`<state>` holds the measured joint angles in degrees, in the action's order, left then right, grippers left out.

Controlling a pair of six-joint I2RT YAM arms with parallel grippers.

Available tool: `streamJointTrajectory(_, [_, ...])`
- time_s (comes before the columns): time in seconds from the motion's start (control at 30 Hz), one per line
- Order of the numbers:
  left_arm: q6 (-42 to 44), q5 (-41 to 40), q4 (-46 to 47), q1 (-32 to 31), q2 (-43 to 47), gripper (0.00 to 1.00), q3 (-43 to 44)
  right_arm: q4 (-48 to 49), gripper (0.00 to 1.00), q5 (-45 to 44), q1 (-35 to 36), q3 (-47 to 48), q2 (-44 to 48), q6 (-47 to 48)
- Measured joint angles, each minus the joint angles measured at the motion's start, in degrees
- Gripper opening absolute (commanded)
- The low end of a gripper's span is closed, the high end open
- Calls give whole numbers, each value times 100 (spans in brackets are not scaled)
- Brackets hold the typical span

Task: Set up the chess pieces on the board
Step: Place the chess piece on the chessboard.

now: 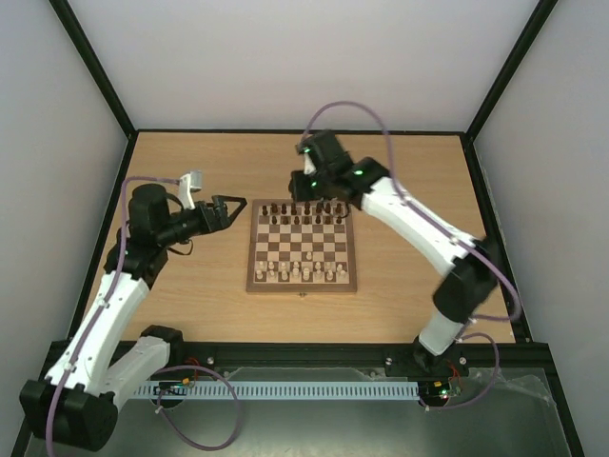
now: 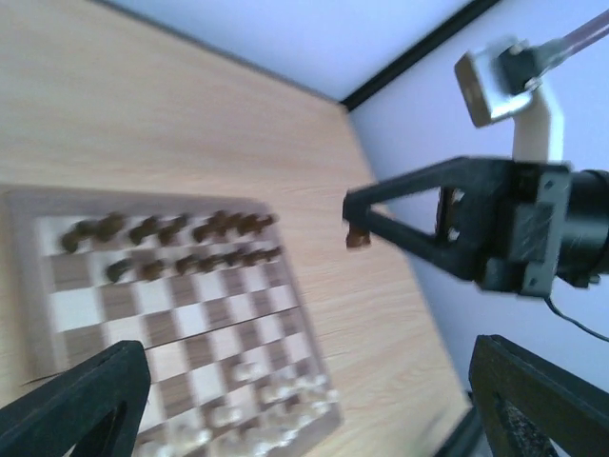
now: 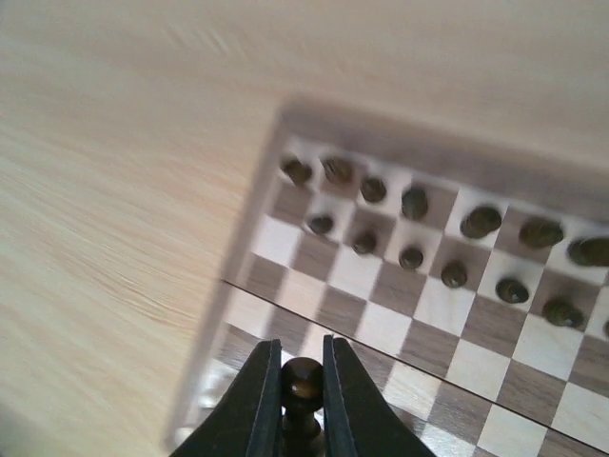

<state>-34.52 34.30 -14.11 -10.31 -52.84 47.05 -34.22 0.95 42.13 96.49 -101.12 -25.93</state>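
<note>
The board (image 1: 303,246) lies mid-table. Dark brown chess pieces (image 1: 304,212) fill its two far rows; they also show in the left wrist view (image 2: 171,243) and the right wrist view (image 3: 428,243). My right gripper (image 1: 301,188) hovers at the board's far edge, near the middle. It is shut on the round head of a dark pawn (image 3: 304,381), also seen from the left wrist (image 2: 358,237). My left gripper (image 1: 235,208) is wide open and empty, just left of the board, with its fingers (image 2: 81,400) apart.
Pale cream chessmen (image 1: 300,274) stand in the board's two near rows. Bare wooden table lies around the board. White walls with black frame posts (image 1: 95,67) close in the back and sides.
</note>
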Motion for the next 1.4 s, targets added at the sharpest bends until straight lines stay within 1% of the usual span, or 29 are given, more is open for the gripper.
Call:
streamJointTrajectory(0.07, [-271, 293, 372, -31, 356, 99, -144, 424, 8, 173, -79, -210, 632, -199])
streamJointTrajectory(0.17, [-774, 551, 1023, -170, 859, 99, -378, 1436, 9, 503, -92, -944, 1705, -693])
streamJointTrajectory(0.2, [-944, 581, 1233, -247, 997, 99, -437, 1683, 9, 579, -87, -1158, 1974, -857])
streamJointTrajectory(0.27, [-1226, 595, 1661, -450, 1217, 99, -538, 2579, 9, 796, -83, -1818, 2570, -1325])
streamJointTrajectory(0.33, [-1502, 518, 2142, -782, 1388, 100, -664, 3377, 9, 944, -81, -2411, 2973, -1779])
streamJointTrajectory(0.4, [-1738, 398, 2551, -1178, 1482, 100, -774, 4129, 9, 1056, -81, -2992, 3250, -2262])
streamJointTrajectory(0.5, [-2050, 151, 3150, -1738, 1464, 100, -935, 5156, 9, 1172, -81, -3775, 3421, -2999])
streamJointTrajectory(0.6, [-2273, -81, 3578, -2133, 1327, 99, -1064, 5759, 9, 1287, -55, -4168, 3390, -3523])
streamJointTrajectory(0.7, [-2406, -280, 3862, -2339, 1161, 97, -1145, 6153, 9, 1379, 4, -4266, 3353, -3862])
streamJointTrajectory(0.87, [-2511, -555, 4079, -2463, 1019, 87, -1193, 6618, 8, 1469, 210, -4269, 3355, -4111])
streamJointTrajectory(1.0, [-2533, -752, 4277, -2490, 1005, 81, -1255, 6743, 8, 1467, 319, -4317, 3388, -4188])
streamJointTrajectory(1.3, [-2625, -994, 4636, -2605, 651, 74, -1298, 6795, 8, 1386, 472, -4465, 3471, -4275])
streamJointTrajectory(1.4, [-2638, -1040, 4680, -2618, 590, 69, -1305, 6800, 8, 1366, 505, -4465, 3469, -4291])
